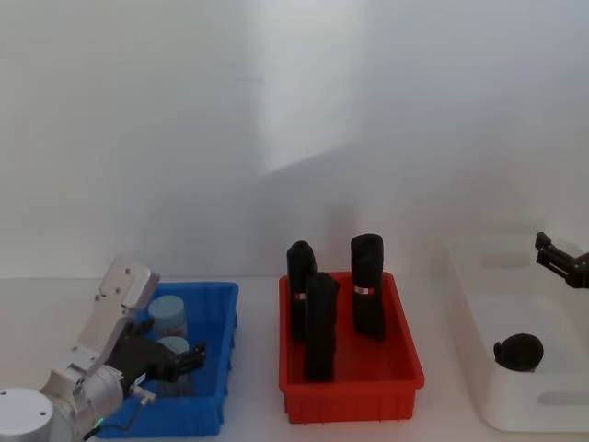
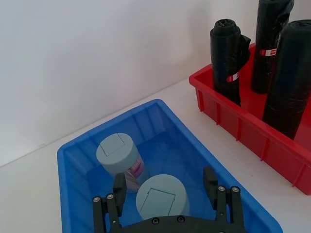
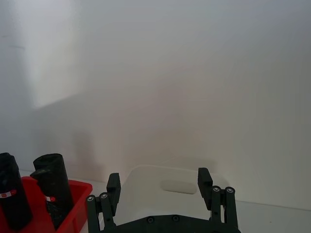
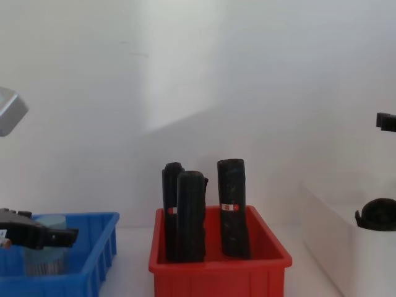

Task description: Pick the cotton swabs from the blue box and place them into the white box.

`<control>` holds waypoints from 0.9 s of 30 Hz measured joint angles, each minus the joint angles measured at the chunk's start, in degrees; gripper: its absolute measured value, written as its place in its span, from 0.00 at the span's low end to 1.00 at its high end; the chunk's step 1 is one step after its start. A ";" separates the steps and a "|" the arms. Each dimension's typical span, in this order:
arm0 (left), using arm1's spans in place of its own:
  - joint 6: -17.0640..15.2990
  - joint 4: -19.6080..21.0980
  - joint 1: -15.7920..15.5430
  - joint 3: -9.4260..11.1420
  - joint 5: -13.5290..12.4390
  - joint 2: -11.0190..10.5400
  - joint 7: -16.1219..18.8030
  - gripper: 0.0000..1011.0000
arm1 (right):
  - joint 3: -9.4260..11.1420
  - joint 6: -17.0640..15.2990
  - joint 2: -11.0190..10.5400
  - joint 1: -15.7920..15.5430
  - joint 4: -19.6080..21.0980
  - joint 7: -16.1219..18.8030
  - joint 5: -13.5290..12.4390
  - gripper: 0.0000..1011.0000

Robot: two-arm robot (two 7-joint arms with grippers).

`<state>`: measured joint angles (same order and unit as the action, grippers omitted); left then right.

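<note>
Two cotton swabs tubs with pale blue-grey caps stand in the blue box (image 2: 160,116) at the left. The farther tub (image 2: 116,153) is free. My left gripper (image 2: 164,187) is open and reaches down into the box, with one finger on each side of the nearer tub (image 2: 162,196) and a small gap at each. The head view shows the same gripper (image 1: 179,359) over the blue box (image 1: 216,368). At the far right stands the white box (image 1: 515,405). My right gripper (image 3: 159,180) hangs open above the box's far side (image 3: 146,170), holding nothing.
A red bin (image 1: 354,401) with three tall black rolls (image 1: 366,285) stands between the two boxes. A dark round object (image 1: 520,352) lies inside the white box. A plain white wall closes off the back of the table.
</note>
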<state>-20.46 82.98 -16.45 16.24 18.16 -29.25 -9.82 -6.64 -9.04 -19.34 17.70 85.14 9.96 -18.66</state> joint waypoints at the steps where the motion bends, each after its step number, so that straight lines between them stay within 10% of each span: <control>1: 0.00 0.00 0.00 0.00 0.00 0.00 0.00 0.99 | 0.00 0.00 0.00 0.00 0.00 0.00 0.00 0.99; 27: -2.05 -1.42 -0.78 0.33 -2.63 0.51 -2.09 0.99 | 0.00 0.00 0.00 0.00 0.00 0.00 0.00 0.99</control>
<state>-22.51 81.56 -17.23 16.56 15.53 -28.74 -11.91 -6.64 -9.04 -19.34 17.71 85.14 9.96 -18.66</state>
